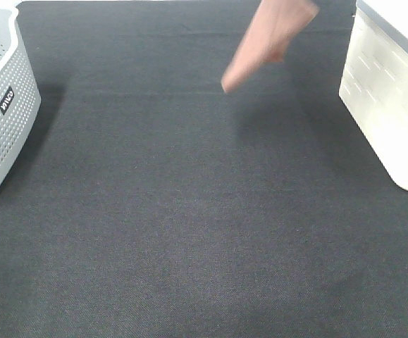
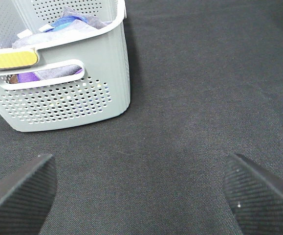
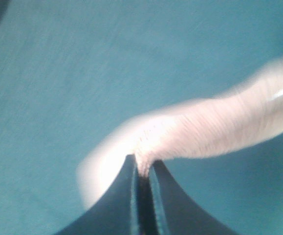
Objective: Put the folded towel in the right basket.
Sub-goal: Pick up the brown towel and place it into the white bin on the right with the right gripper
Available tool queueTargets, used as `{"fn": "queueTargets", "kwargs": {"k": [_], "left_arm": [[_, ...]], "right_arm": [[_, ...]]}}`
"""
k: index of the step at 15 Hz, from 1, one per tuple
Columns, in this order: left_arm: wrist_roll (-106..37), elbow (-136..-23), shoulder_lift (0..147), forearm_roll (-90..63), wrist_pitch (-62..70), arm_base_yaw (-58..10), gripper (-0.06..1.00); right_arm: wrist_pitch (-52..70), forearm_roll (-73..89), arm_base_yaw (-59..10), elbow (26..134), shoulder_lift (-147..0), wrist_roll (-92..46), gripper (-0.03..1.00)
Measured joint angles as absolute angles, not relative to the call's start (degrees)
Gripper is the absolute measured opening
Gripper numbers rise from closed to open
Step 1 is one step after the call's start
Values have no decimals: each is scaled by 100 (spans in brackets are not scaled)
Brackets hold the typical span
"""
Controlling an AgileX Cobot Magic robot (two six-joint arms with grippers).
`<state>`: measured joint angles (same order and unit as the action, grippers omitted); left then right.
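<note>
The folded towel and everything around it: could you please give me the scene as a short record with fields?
right gripper: shut on the folded towel
folded towel: blurred, in the air, not in either basket
left gripper: open, empty, above the mat
right basket: white, at the mat's right edge
grey basket: on the left, holds coloured cloths

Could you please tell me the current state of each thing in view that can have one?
Left gripper: open, jaws wide apart, empty.
Right gripper: shut, holding the folded towel.
Grey basket: upright, holding mixed clothes.
White basket: upright; its inside is hidden.
Folded towel: blurred, over the mat between the baskets.
</note>
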<state>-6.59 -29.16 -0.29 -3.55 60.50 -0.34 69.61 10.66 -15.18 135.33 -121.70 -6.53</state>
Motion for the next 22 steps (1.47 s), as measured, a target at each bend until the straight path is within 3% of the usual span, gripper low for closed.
{"fn": "queueTargets", "kwargs": {"k": [5,15,20,22], "left_arm": [[-659,-2916,-29,-355,6050,-34,87],[-659,-2916,-29,-355,6050,-34,87],[-659,-2916,-29,-355,6050,-34,87],[-659,-2916,-29,-355,6050,-34,87]], "right_arm": [[6967,739,-1266,13533,-11557,-642,0],[6967,1404,1369,13035,-11333,-642,0],[6979,1358,1650,12393,-11803,-630,0],[7002,1238,1650,12364,-12021,-504,10]]}}
